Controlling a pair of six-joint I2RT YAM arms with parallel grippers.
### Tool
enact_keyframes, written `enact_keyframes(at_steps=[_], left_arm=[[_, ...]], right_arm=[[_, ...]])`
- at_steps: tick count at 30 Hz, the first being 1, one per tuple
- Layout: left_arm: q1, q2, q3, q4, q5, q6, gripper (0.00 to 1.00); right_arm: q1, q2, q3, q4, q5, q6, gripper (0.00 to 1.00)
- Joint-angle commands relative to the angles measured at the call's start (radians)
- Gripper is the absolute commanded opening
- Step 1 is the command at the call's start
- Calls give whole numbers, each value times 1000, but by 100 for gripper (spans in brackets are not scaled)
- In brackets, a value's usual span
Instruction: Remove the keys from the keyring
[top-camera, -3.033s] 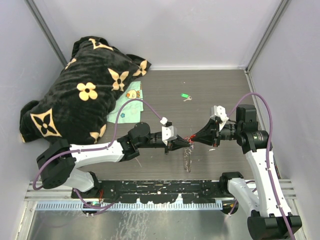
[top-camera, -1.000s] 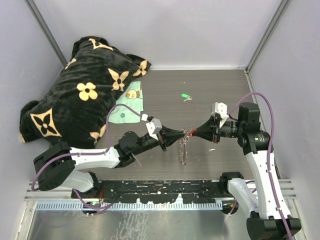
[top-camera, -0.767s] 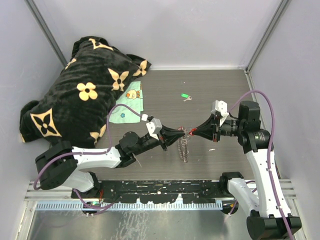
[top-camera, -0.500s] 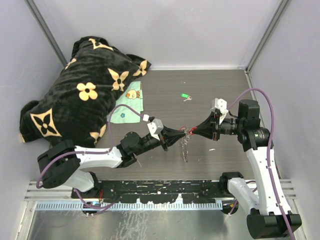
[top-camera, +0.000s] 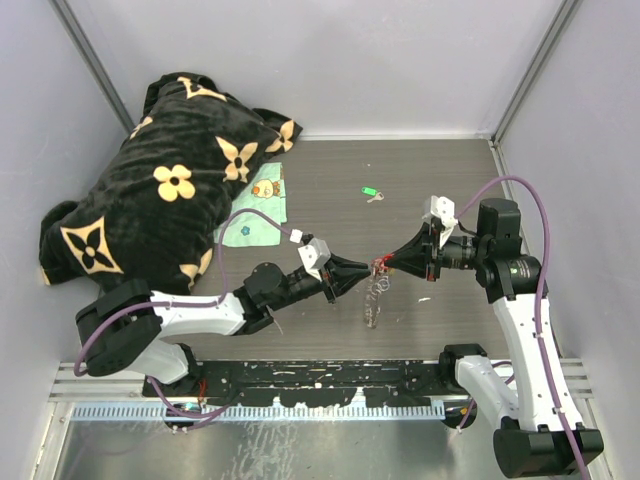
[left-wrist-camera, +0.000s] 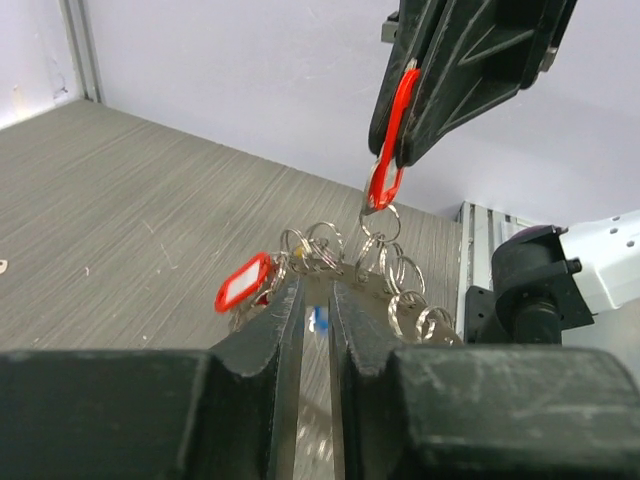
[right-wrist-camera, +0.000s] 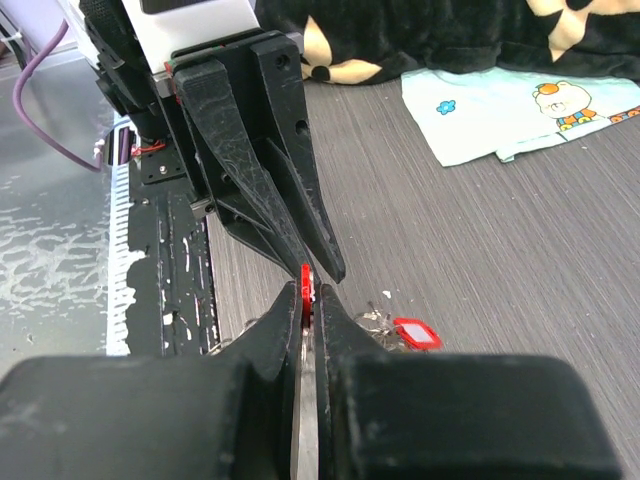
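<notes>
The keyring (left-wrist-camera: 385, 275), a chain of shiny wire loops, hangs above the middle of the table (top-camera: 330, 170). The right tool (top-camera: 386, 264) clamps a red plastic tag (left-wrist-camera: 388, 150). The left tool (left-wrist-camera: 315, 285) stands slightly parted at the loops. Likely mid-extraction: next it must regrip the ring, then pull apart. A green-tagged key (top-camera: 370, 191) lies toward the far edge.

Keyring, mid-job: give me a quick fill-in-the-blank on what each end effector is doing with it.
The right end effector is shut on a ____ key tag. The left end effector has its jaws slightly ____. The keyring hangs from the ____ end effector. The loose key on the table has a ____ tag.
Missing: red; open; right; green.
</notes>
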Motion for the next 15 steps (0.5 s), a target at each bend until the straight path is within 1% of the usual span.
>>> enact_keyframes(at_steps=[1, 8, 15], left_arm=[[6, -26, 26, -7, 18, 24, 17], [5, -67, 19, -39, 45, 50, 22], [6, -115, 40, -118, 152, 100, 30]], right_arm=[[-5, -15, 45, 23, -38, 11, 1], [-5, -20, 37, 15, -36, -1, 1], [-5, -26, 26, -7, -53, -35, 1]])
